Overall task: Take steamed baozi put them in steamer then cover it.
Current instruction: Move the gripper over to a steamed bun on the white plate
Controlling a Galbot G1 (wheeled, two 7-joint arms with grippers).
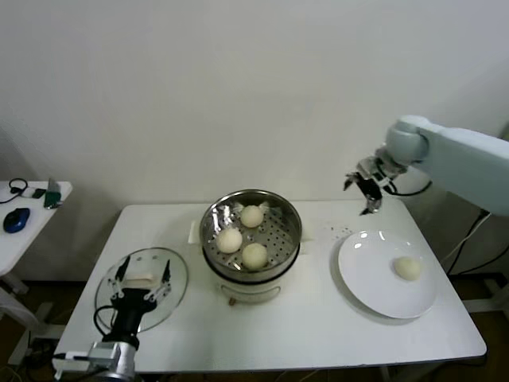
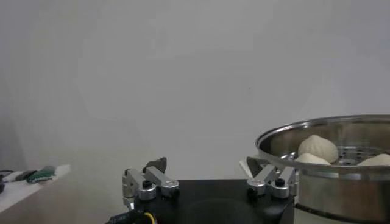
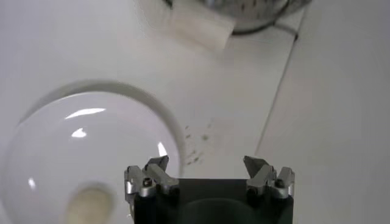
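The steel steamer (image 1: 291, 216) stands at the table's middle on its cream pot base, holding three baozi (image 1: 230, 239) (image 1: 252, 216) (image 1: 254, 255). A further baozi (image 1: 408, 268) lies on the white plate (image 1: 362, 274) to the right; it shows in the right wrist view too (image 3: 90, 204). My right gripper (image 1: 367, 189) (image 3: 206, 165) hangs open and empty in the air above the table's far right edge, beyond the plate (image 3: 55, 140). The glass cover (image 1: 176, 294) with its white handle (image 1: 138, 279) lies flat at the front left. My left gripper (image 1: 142, 274) (image 2: 207, 167) is open, high over the cover, beside the steamer (image 2: 329, 131).
A small side table (image 1: 24, 231) at the far left carries a blue mouse (image 1: 16, 219) and small items. The wall stands close behind the table. The pot's white side handle (image 3: 201, 27) juts toward the plate. Table edges lie near the plate and the cover.
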